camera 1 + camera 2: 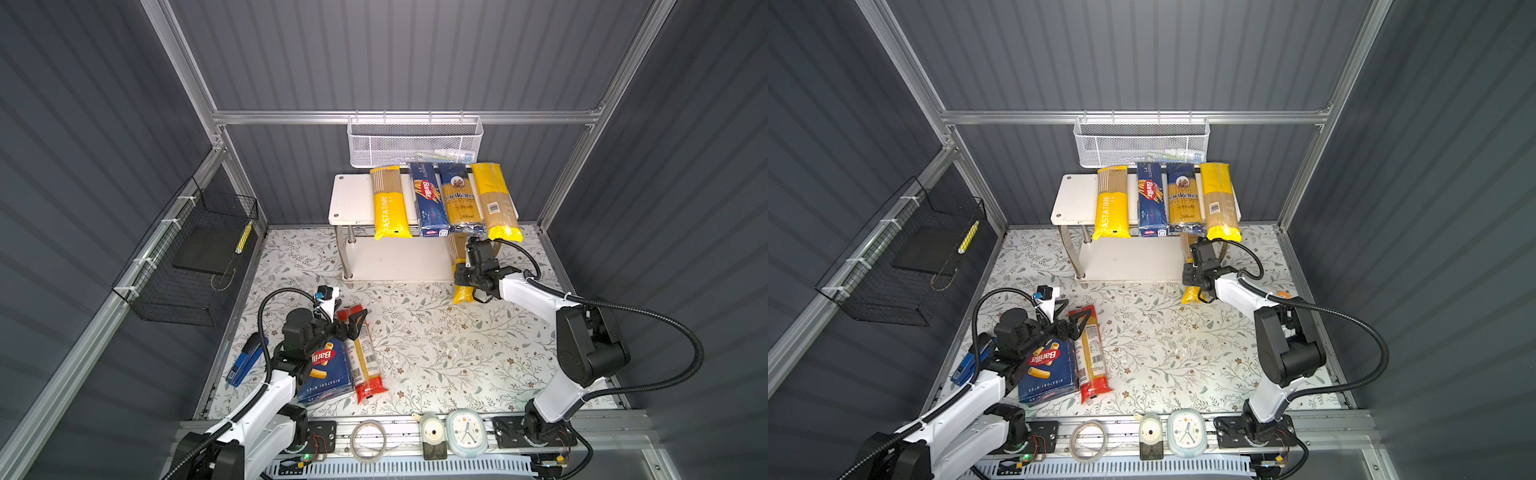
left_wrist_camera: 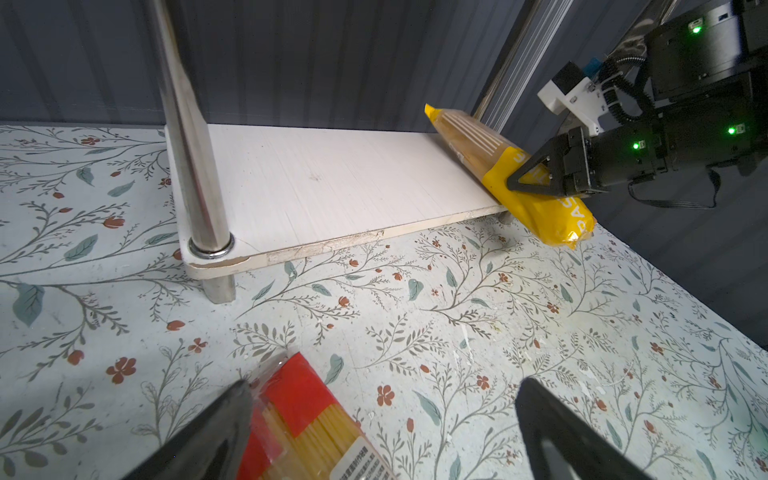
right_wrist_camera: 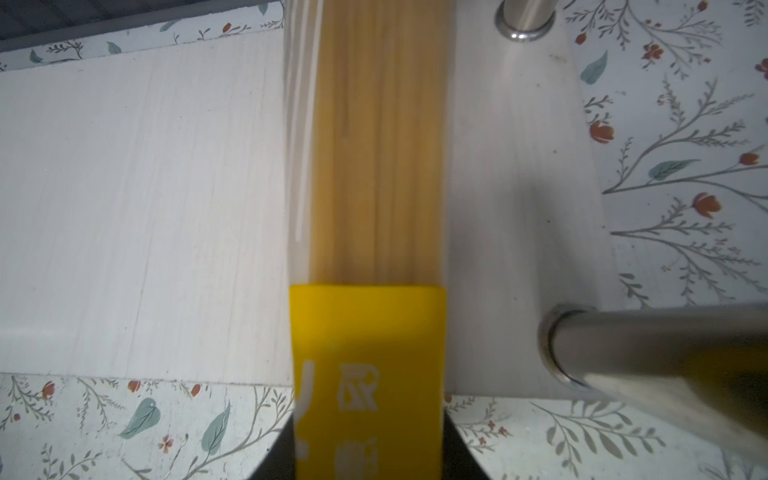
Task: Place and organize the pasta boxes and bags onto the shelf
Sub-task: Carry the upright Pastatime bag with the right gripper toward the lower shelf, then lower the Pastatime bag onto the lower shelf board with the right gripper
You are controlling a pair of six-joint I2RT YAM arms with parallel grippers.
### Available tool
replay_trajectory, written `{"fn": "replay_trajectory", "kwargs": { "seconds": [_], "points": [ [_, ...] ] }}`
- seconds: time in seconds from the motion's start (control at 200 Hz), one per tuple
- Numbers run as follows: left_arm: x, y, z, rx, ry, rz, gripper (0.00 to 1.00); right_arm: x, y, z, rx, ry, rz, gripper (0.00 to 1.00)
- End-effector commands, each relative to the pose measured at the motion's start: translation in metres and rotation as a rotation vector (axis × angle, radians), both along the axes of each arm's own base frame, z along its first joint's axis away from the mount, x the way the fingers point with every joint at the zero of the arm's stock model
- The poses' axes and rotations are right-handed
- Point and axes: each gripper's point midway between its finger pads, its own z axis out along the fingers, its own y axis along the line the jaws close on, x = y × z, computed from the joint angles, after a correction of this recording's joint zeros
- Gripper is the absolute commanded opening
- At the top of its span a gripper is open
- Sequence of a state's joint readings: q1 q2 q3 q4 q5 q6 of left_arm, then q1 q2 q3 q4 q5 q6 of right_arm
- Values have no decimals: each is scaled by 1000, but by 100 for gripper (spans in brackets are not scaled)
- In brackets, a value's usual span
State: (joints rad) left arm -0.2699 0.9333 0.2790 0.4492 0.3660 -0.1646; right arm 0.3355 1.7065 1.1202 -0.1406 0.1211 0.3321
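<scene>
The shelf stands at the back of the table. Its upper board carries four items side by side: a PASTATIME bag, the Barilla spaghetti box, the ankara bag and the barcode-label bag. All four overhang the front edge. In both top views this overhang hides only part of the lower board. It also hides the far part of the second PASTATIME bag, of which only the near yellow end and part of the clear section show. This bag lies at the right end of the lower board, and its printed end projects past the front edge. The right gripper straddles that end with one jaw on each side. Whether the jaws press the bag or stand just clear of it cannot be determined, because the right wrist view cuts them off at its edge. The left gripper hangs with its jaws spread above the upper end of the red-ended bag and grasps nothing. This bag lies on the table against the rigatoni box. The left arm covers part of the box's face.
</scene>
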Motion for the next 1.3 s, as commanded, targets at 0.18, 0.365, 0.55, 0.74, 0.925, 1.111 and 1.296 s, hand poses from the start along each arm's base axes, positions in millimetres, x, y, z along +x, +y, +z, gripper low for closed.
{"fn": "replay_trajectory", "kwargs": {
  "seconds": [0.18, 0.365, 0.55, 0.74, 0.925, 1.111, 1.296],
  "points": [
    [-3, 0, 1, 20, -20, -3, 100, 26, -8, 37, 72, -144, -78, 39],
    [-3, 1, 1, 22, -21, 0, 100, 7, -7, 27, 102, -123, -60, 49],
    [-3, 1, 3, 24, -24, 2, 99, -17, -15, 21, 111, -102, -76, 58],
    [-3, 2, 3, 24, -25, 4, 100, -49, -21, 25, 145, -100, -78, 60],
    [-3, 2, 3, 26, -22, 6, 100, -92, -24, 30, 218, -99, -71, 60],
    [-3, 3, 5, 25, -28, 12, 99, -134, -20, 34, 304, -86, -23, 60],
    [-4, 4, 5, 26, -28, 14, 100, -163, -11, 28, 380, -58, 20, 60]
  ]
}}
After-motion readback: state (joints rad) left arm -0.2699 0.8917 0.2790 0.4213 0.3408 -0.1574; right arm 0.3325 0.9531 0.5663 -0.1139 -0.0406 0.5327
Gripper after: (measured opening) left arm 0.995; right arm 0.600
